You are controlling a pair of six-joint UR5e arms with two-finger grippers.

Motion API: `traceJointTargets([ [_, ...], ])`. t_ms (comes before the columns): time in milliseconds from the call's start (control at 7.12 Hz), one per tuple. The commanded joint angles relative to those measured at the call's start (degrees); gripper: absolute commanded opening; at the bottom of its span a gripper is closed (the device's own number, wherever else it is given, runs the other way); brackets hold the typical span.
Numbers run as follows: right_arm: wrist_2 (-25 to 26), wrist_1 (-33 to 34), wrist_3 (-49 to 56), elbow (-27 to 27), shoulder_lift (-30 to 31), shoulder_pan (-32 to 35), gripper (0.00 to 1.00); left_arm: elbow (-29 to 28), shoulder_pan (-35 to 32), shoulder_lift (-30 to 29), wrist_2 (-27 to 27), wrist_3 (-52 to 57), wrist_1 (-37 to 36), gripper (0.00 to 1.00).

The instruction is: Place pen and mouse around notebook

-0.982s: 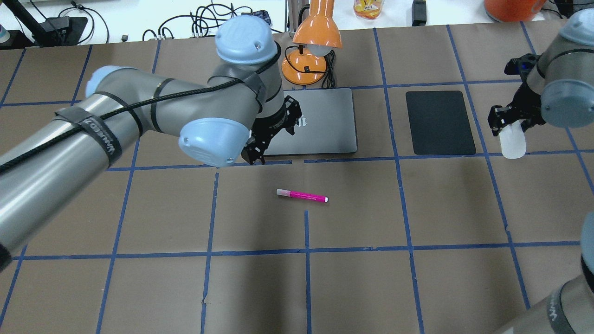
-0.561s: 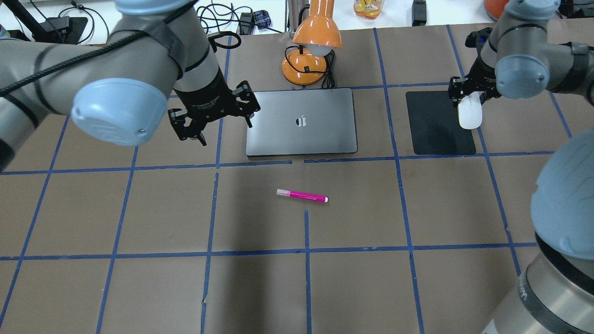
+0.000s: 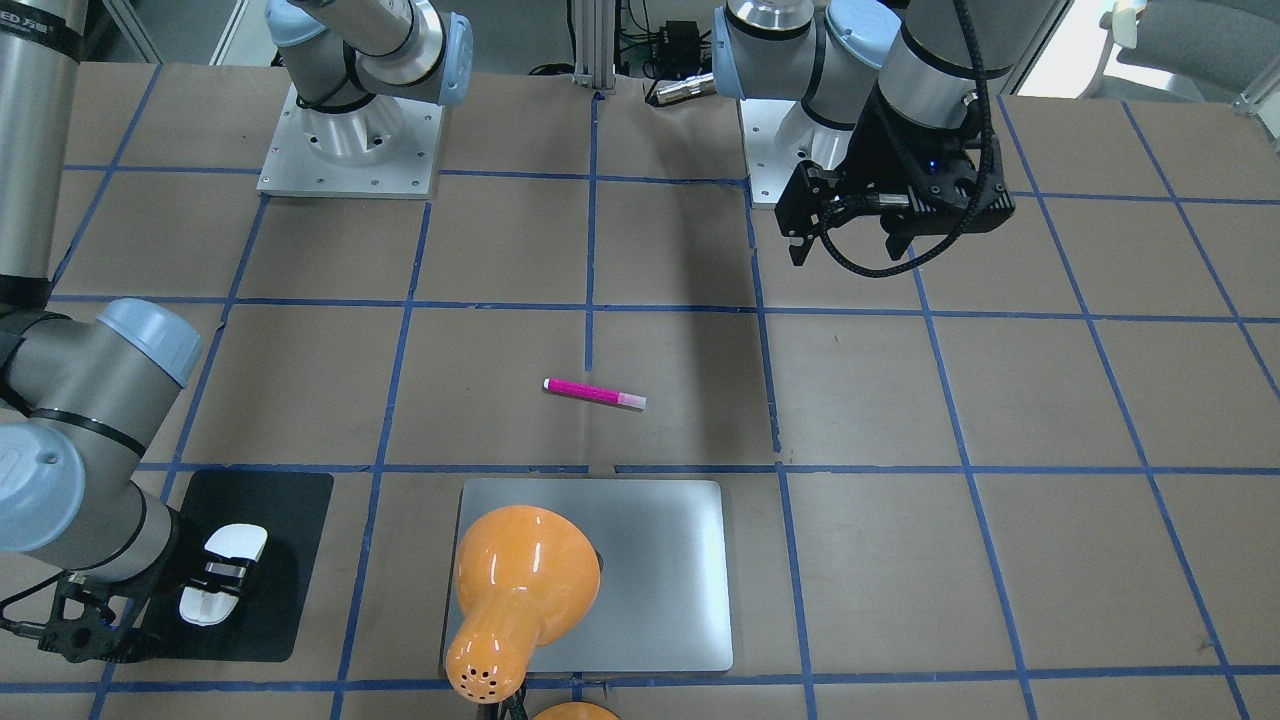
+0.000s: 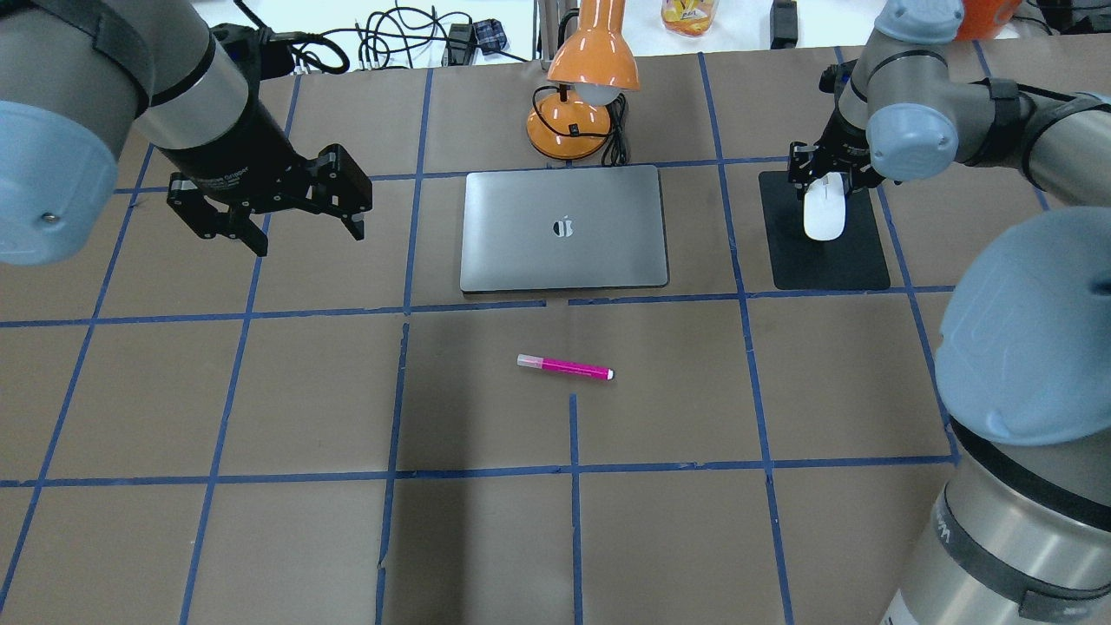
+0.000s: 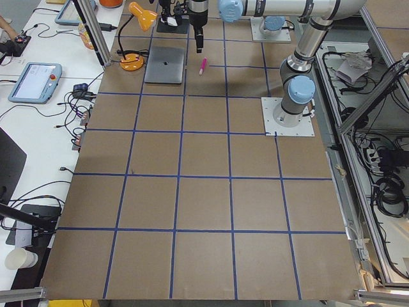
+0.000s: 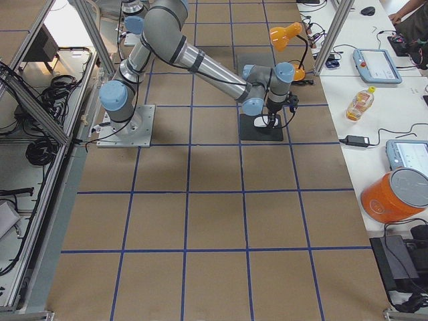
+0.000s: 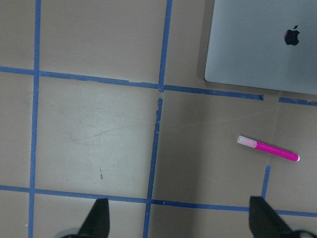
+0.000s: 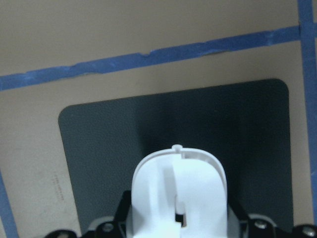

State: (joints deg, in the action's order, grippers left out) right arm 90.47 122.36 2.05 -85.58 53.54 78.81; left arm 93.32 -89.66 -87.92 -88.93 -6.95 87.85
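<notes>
Over the black mat, the right gripper grips the mouse; the left gripper is empty.
Its fingers are closed on the sides of the white mouse, to the right of the notebook; whether the mouse touches the mat cannot be told. On the notebook's other side, the left gripper hangs with jaws spread wide. The pen lies flat on the table, near the notebook's robot-side edge and apart from it.
</notes>
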Motion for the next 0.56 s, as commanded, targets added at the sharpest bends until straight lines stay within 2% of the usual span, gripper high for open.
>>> traceJointTargets([
  [0, 0.24, -0.19, -0.20, -0.20, -0.45, 0.03, 0.87, -4.01, 0.19, -2.51, -2.03, 0.09, 1.95, 1.00],
  [140, 0.85, -0.37, -0.20, -0.20, 0.07, -0.06, 1.00, -3.85, 0.01, -2.61, -1.95, 0.09, 1.97, 1.00],
  [421, 0.85, -3.16, 0.06, 0.06, 1.56, -0.15, 1.00, -3.85, -0.07, -2.44, -1.77, 0.01, 1.97, 1.00],
])
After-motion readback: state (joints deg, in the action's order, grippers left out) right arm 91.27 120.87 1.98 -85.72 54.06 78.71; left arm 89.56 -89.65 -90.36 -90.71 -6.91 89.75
